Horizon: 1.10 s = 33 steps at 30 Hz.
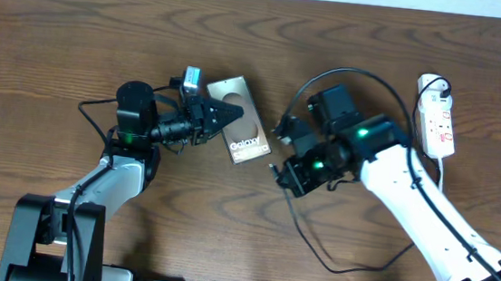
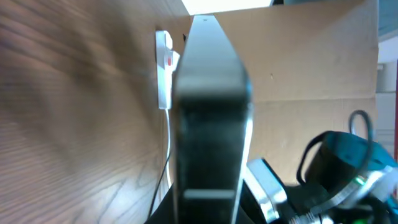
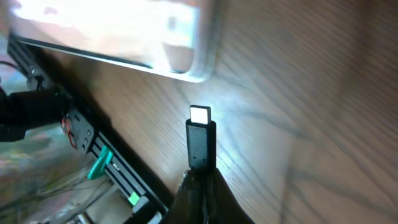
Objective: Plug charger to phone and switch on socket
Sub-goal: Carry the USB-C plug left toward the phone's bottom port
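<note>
Place: a robotics lab bench.
Surface: brown wood-grain table (image 1: 78,34).
Machines: white-and-black left robot arm (image 1: 118,179) and white-and-black right robot arm (image 1: 418,196), based at one table edge.
Backdrop: plain brown cardboard panel (image 2: 311,56).

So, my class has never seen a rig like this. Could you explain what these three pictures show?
This is a robot with two arms at a wooden table. One picture looks down from above. The other two come from a camera on each wrist. On the table are a light-coloured phone and a white power strip, the socket. The left gripper appears to clamp the phone's edge. The right gripper holds the charger by its small plug tip, which is aimed toward the phone and not yet plugged in.
</note>
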Motion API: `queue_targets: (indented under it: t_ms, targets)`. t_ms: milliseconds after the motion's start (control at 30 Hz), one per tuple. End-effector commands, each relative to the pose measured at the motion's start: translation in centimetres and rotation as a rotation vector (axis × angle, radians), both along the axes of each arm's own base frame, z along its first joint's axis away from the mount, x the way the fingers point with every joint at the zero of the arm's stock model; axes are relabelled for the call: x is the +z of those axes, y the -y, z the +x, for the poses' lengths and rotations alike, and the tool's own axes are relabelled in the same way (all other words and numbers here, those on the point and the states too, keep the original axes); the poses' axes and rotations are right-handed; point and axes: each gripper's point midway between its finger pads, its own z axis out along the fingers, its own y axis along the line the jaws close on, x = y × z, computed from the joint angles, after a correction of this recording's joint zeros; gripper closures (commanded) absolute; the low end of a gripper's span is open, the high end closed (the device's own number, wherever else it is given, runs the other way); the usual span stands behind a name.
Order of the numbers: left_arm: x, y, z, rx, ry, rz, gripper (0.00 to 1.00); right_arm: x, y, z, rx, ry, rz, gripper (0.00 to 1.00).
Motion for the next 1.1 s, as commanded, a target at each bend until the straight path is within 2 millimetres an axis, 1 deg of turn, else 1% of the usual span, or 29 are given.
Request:
queue_targets:
  t_ms: [0, 167, 400, 933, 1067]
  targets:
    - [1.9, 0.2, 0.3, -0.031, 0.085, -0.004, 0.92, 0.5, -1.2, -0.5, 0.029, 0.012, 0.035, 0.99]
    - [1.9, 0.6, 0.1, -0.044, 0.124, 0.011, 0.93, 0.6, -1.6, -0.2, 0.005, 0.014, 0.046, 0.99]
    - [1.7, 1.5, 0.4, -0.021, 0.133, 0.026, 0.93, 0.9, -2.0, -0.6, 0.01, -0.01, 0.076, 0.99]
    - [1.6, 1.4, 1.1, 0.023, 0.15, 0.044, 0.92, 1.0, -2.0, -0.5, -0.004, -0.015, 0.076, 0.99]
    - [1.6, 1.4, 1.1, 0.022, 0.15, 0.044, 0.93, 1.1, -2.2, -0.2, -0.017, -0.008, 0.085, 0.99]
